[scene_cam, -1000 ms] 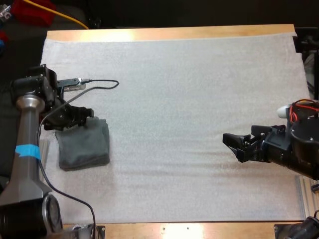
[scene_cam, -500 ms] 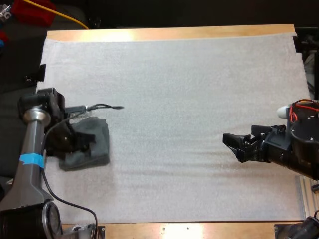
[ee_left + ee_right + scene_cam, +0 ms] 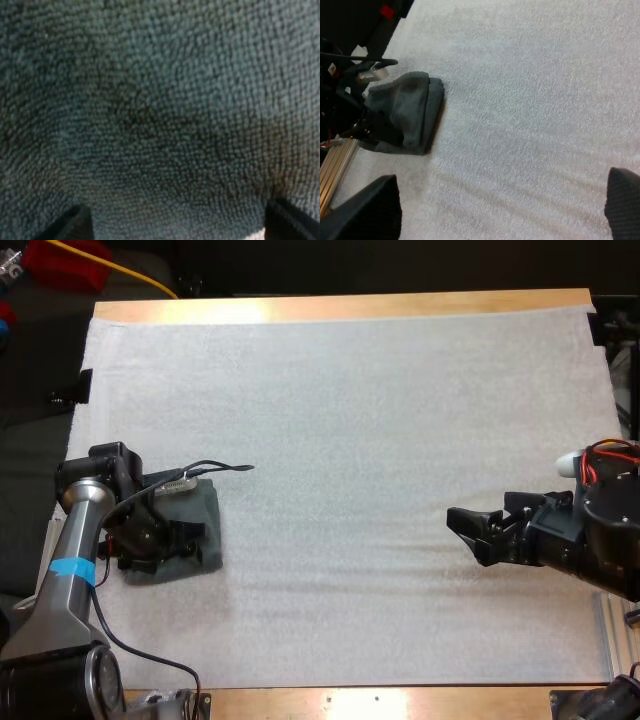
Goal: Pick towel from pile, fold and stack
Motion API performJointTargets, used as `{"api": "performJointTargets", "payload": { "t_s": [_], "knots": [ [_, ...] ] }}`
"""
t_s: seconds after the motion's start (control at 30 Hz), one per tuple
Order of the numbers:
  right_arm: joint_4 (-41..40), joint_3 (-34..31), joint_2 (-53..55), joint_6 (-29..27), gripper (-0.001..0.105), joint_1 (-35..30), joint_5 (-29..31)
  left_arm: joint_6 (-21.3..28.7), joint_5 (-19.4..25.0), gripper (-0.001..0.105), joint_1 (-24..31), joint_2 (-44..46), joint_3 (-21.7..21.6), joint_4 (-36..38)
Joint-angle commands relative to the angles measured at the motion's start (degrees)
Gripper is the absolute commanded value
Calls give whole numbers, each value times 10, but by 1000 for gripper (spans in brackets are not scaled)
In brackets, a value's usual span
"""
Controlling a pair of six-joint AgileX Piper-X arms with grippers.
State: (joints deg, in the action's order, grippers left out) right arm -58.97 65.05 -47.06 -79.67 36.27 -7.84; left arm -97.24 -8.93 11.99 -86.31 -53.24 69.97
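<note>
Lower now than before, my left claw point(image 3: 185, 543) sits wide on the folded dark grey-green cloth towel point(image 3: 208, 510) at the white mat's point(image 3: 350, 440) left side, so it needs to press flat and gently, while my right claw point(image 3: 466, 537) waits wide, well apart.

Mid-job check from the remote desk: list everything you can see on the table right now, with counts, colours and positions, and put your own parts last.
folded towel: one, dark grey-green, at the left side of the mat, near its left edge
mat: one, white, covering most of the table top
table: one, wooden, bare strip visible along the far side
left gripper: one, black, down on the folded towel with fingers spread apart
right gripper: one, black, open over bare mat at the right side, pointing towards the towel, holding nothing
</note>
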Motion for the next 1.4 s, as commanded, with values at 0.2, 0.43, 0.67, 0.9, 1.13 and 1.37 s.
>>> {"api": "performJointTargets", "payload": {
  "t_s": [0.2, 0.43, 0.67, 0.9, 1.13, 1.37],
  "knots": [
    [0, 4, 3, -2, 81, -1, 0, 20, -16, 68, -3, 4, -73, 58],
    [1, 4, 3, -2, 81, -1, 0, 20, -59, 68, -3, 32, -164, 92],
    [15, 4, -1, -2, 81, -1, 30, 20, -100, 68, -3, 102, -186, 83],
    [16, 4, -27, -29, 81, -28, 51, 20, -102, 68, -3, 159, -186, 91],
    [13, 4, -39, -77, 81, -147, 46, 20, -122, 68, -8, 198, -186, 95],
    [-27, 4, -38, -129, 81, -281, 38, 28, -109, 68, -72, 234, -186, 94]
  ]
}}
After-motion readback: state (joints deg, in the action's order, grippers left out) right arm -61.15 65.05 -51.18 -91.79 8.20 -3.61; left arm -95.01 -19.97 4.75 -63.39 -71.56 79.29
